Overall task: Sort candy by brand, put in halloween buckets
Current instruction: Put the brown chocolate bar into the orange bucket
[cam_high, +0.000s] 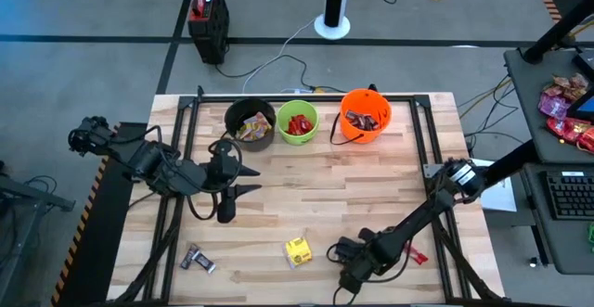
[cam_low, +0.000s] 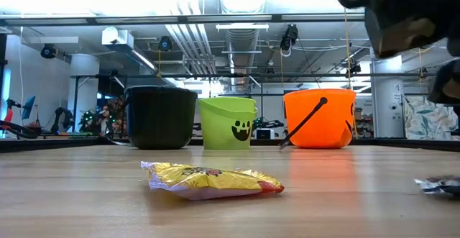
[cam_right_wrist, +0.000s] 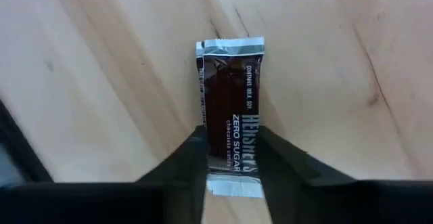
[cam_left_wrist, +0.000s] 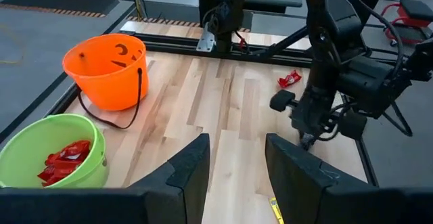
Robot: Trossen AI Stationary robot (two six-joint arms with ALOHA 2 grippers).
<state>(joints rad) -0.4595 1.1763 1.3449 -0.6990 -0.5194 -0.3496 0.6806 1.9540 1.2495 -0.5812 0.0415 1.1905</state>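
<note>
Three buckets stand along the table's far edge: black, lime green holding red bars, and orange. Loose on the near part of the table lie a yellow packet, dark and silver bars and a red candy. My right gripper is low over the near edge, right of the yellow packet, closing on a dark brown bar with silver ends. My left gripper hangs open above the table in front of the black bucket, touching nothing. My right gripper has the brown bar between its two fingers, one on each long edge, close to the bar's near silver end. The fingers lie across the bar and come down at it from above. The bar lies flat on the wood.
A black frame runs along the table's far and side edges. The wood between the buckets and the loose candy is bare. The orange bucket's thin black handle hangs down onto the table. Beyond the table's right side stands a desk with bags.
</note>
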